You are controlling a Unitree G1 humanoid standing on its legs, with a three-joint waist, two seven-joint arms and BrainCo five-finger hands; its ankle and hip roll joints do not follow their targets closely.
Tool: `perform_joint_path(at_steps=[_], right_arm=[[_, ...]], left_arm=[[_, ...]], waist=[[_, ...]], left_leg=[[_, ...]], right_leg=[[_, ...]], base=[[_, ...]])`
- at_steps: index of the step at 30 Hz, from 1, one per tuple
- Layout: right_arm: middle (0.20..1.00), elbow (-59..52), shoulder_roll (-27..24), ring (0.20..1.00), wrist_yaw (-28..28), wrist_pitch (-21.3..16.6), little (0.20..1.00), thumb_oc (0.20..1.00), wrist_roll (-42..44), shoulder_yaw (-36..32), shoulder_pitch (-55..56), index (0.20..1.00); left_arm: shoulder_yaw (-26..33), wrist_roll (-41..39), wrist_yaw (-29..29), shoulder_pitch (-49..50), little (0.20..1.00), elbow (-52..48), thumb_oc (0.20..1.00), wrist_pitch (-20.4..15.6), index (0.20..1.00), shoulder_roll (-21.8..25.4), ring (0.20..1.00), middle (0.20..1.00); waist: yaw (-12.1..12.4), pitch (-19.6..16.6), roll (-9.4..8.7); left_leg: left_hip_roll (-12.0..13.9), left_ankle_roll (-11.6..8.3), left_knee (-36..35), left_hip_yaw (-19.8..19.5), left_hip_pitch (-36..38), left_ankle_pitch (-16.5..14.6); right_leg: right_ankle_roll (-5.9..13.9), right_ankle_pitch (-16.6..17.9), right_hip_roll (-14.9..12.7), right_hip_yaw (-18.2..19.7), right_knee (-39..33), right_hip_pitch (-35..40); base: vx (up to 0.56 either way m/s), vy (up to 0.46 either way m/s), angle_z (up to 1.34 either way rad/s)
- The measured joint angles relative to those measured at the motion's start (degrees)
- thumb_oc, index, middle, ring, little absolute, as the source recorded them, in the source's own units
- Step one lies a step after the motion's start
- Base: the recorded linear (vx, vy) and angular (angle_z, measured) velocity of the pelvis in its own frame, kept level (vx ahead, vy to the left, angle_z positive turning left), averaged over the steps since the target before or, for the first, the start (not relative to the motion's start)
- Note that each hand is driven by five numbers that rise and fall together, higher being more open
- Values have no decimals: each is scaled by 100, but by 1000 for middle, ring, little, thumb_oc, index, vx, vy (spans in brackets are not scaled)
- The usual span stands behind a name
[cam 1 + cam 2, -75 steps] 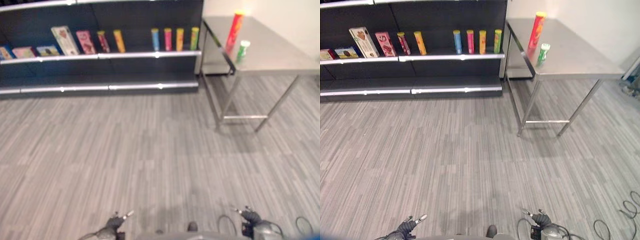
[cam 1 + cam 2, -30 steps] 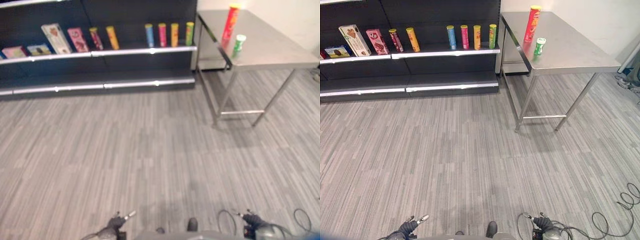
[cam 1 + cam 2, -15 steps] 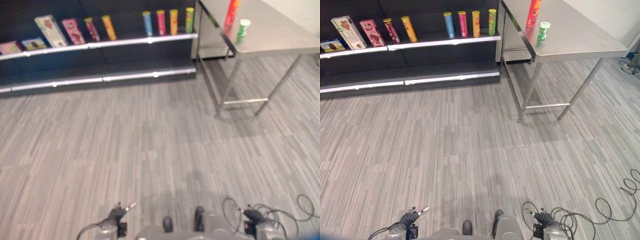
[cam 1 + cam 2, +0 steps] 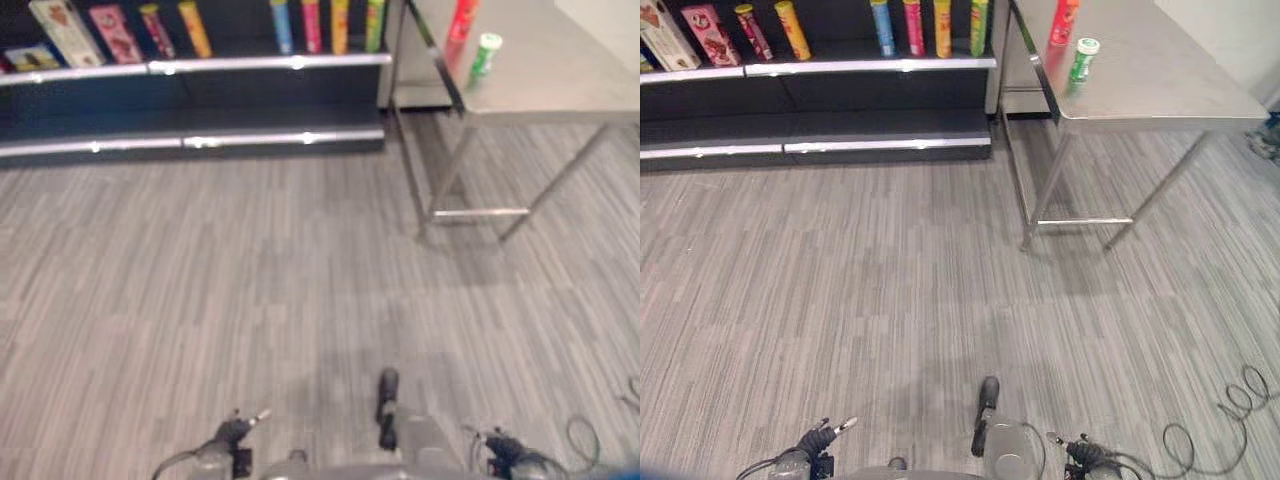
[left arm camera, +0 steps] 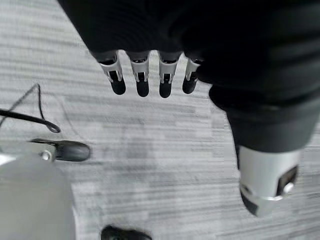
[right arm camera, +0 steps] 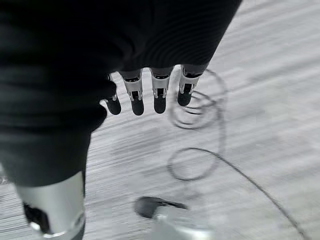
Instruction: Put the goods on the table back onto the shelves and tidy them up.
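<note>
Nothing shelved yet: red can (image 4: 1064, 20) and green bottle (image 4: 1083, 58) sit on the desk (image 4: 1160, 80), right of the shelves (image 4: 840, 65). Left hand (image 5: 145, 75) and right hand (image 6: 150, 95) empty, fingers relaxed, well short of desk.

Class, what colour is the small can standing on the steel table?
Green with a white lid: the small can, clearest in the right eye view.
</note>
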Motion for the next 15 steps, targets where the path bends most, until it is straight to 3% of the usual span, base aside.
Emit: perform_joint_path(at_steps=[1, 3, 5, 6, 7, 8, 9, 10, 12, 13, 14, 15], right_arm=[[1000, -61, -12, 1000, -1, -25, 1000, 1000, 2, 18, 8, 1000], [1000, -211, -99, 1000, -2, -124, 1000, 1000, 7, 20, 1, 1000], [1000, -297, -80, 1000, -8, -126, 1000, 1000, 14, 47, -50, 1000], [1000, -274, -83, 1000, -9, -123, 1000, 1000, 26, 192, -42, 1000], [1000, -306, -77, 1000, -15, -135, 1000, 1000, 31, 264, -43, 1000], [1000, -306, -54, 1000, -31, -111, 1000, 1000, 83, 291, -113, 1000], [1000, -285, -47, 1000, -35, -106, 1000, 1000, 114, 317, -126, 1000], [1000, -288, -13, 1000, -30, -106, 1000, 1000, 119, 360, -177, 1000], [1000, -286, 77, 1000, -30, -108, 1000, 1000, 119, 379, -157, 1000], [1000, -277, 87, 1000, -33, -122, 1000, 1000, 117, 378, -187, 1000], [1000, -257, 68, 1000, -36, -122, 1000, 1000, 117, 369, -160, 1000], [1000, -169, 28, 1000, -36, -108, 1000, 1000, 116, 362, -177, 1000]], left_arm=[[-2, 0, 1, 59, 1000, -13, 1000, -16, 1000, -2, 1000, 1000], [1, -1, 1, 84, 1000, 22, 1000, -20, 1000, -75, 1000, 1000], [58, -11, 2, 65, 1000, -51, 1000, -21, 1000, -83, 1000, 1000], [64, -23, 4, 54, 1000, -65, 1000, -23, 1000, -86, 1000, 1000], [61, -25, 5, 99, 1000, -25, 1000, -4, 1000, -99, 1000, 1000], [57, -50, 6, 84, 1000, -79, 1000, 7, 1000, -93, 1000, 1000], [53, -49, 4, 64, 1000, -107, 1000, -2, 1000, -87, 1000, 1000], [55, -49, 4, 65, 1000, -134, 1000, -12, 1000, -73, 1000, 1000], [55, -47, 3, 58, 1000, -96, 1000, -12, 1000, 14, 1000, 1000], [44, -46, 4, 58, 1000, -78, 1000, -9, 1000, 27, 1000, 1000], [32, -46, 3, 45, 1000, -69, 1000, -6, 1000, 21, 1000, 1000], [-10, -46, 2, 20, 1000, -97, 1000, -9, 1000, 11, 1000, 1000]], waist=[[56, -99, -24], [86, -259, 88], [113, -281, 76], [154, -278, 35], [167, -286, 6], [231, -250, -102], [303, -211, -165], [392, -176, -239], [397, -111, -388], [399, -93, -368], [395, -100, -337], [415, -19, -231]], left_leg=[[2, -91, 188, -69, 4, 78], [145, -347, 808, -173, -147, 76], [135, -532, 2085, -227, -706, 157], [160, -603, 3097, -81, -1143, 405], [204, -603, 3713, 36, -1430, 562], [215, -538, 4070, 282, -1825, 500], [215, -396, 4082, 451, -1913, 414], [209, -316, 3911, 603, -2102, 348], [164, -317, 2400, 863, -2189, 318], [78, -395, 1377, 858, -2301, 443], [37, -450, 737, 834, -2271, 520], [-19, -418, -44, 810, -2349, 832]], right_leg=[[-403, -19, 68, -28, -14, 116], [-630, -176, 284, -89, -167, 375], [-783, -269, 374, -132, -330, 614], [-997, -210, 417, -116, -404, 740], [-1179, -217, 465, -79, -495, 933], [-1296, -405, 462, 78, -544, 1058], [-1286, -377, 441, 154, -573, 1126], [-1257, -395, 422, 229, -686, 1256], [-1186, -329, 348, 163, -839, 1473], [-967, -572, 321, 171, -881, 1519], [-962, -543, 329, 144, -870, 1519], [-853, -553, 361, 147, -873, 1600]], base=[[362, -161, 0], [368, -192, 4], [268, -166, 6], [235, -92, -15], [330, -78, -22], [329, 3, -20], [293, 73, -32], [300, 119, -24], [414, 249, -8], [324, 204, 5], [246, 129, 15], [245, 119, -6]])
